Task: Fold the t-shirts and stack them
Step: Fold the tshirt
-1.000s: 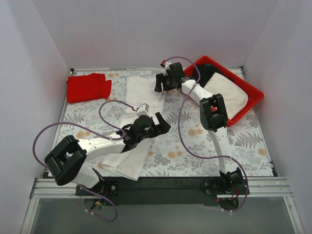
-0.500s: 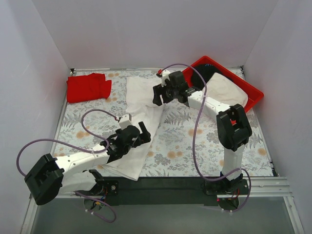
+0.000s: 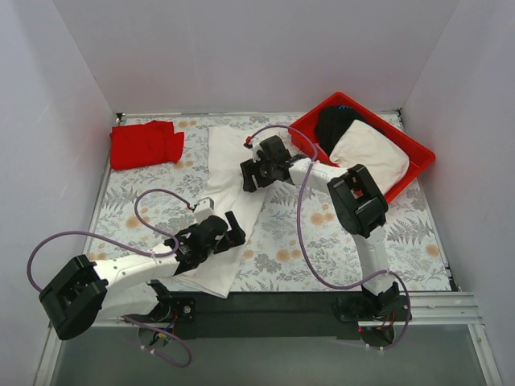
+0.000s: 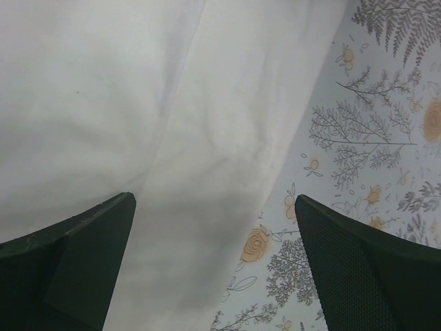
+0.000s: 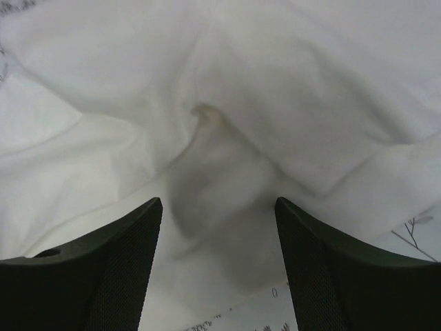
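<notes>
A white t-shirt (image 3: 229,201) lies folded lengthwise in a long strip down the middle of the floral table. A red t-shirt (image 3: 146,144) lies folded at the far left corner. My left gripper (image 3: 232,231) is open and empty above the white shirt's right edge near its lower half; its wrist view shows the white cloth (image 4: 158,138) and the shirt's edge between the jaws. My right gripper (image 3: 251,171) is open and empty low over the shirt's upper right part, where the cloth (image 5: 227,138) is bunched in a wrinkle.
A red plastic tray (image 3: 418,153) stands at the far right with an off-white garment (image 3: 370,153) and a black garment (image 3: 334,125) in it. White walls close in the table on three sides. Purple cables loop beside both arms.
My left gripper has drawn back toward the near edge along the white shirt. My right gripper has moved toward the near edge and slightly leftward over the shirt's upper right part.
</notes>
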